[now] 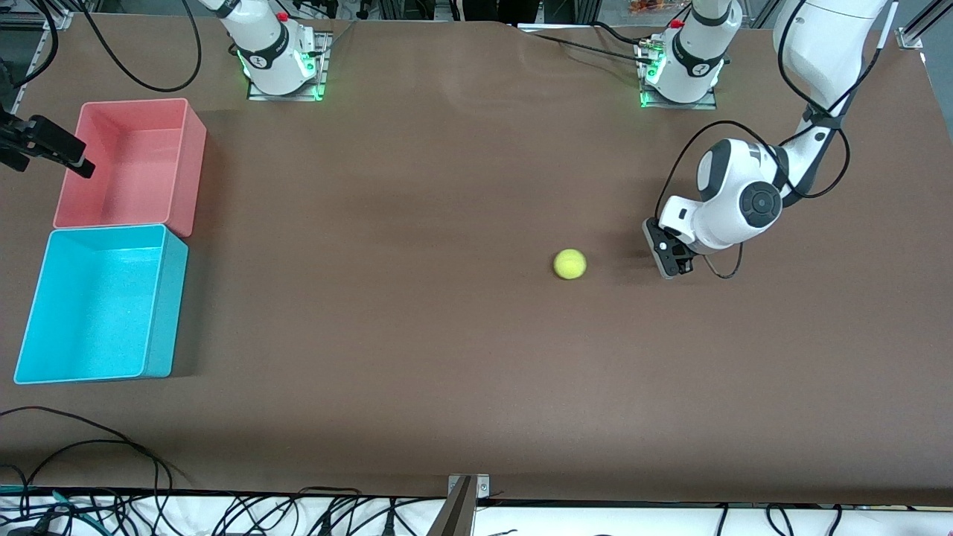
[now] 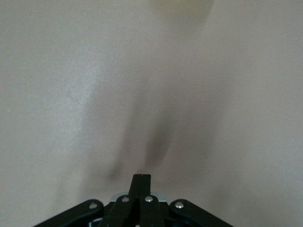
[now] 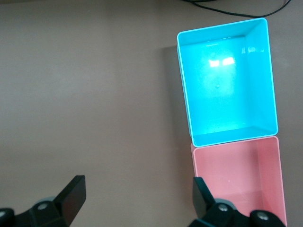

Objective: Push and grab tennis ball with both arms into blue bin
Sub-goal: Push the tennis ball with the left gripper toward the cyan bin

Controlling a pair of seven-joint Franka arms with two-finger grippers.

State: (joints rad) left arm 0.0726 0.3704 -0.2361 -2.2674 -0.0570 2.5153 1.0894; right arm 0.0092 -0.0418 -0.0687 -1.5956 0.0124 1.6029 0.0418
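Note:
The tennis ball (image 1: pixel 569 263) lies on the brown table, toward the left arm's end. My left gripper (image 1: pixel 668 269) is low over the table beside the ball, a short gap from it, on the side away from the bins. Its fingers are pressed together with nothing between them (image 2: pixel 142 176), and the ball shows only as a pale yellow blur (image 2: pixel 182 4) ahead. The blue bin (image 1: pixel 167 305) sits at the right arm's end of the table, with nothing in it (image 3: pixel 227 80). My right gripper (image 1: pixel 52 152) hangs open over the pink bin's outer edge, its fingers wide apart (image 3: pixel 136 191).
A pink-red bin (image 1: pixel 190 171) stands against the blue bin, farther from the front camera, with nothing in it (image 3: pixel 241 179). Cables trail along the table's front edge (image 1: pixel 89 439). Bare brown table lies between the ball and the bins.

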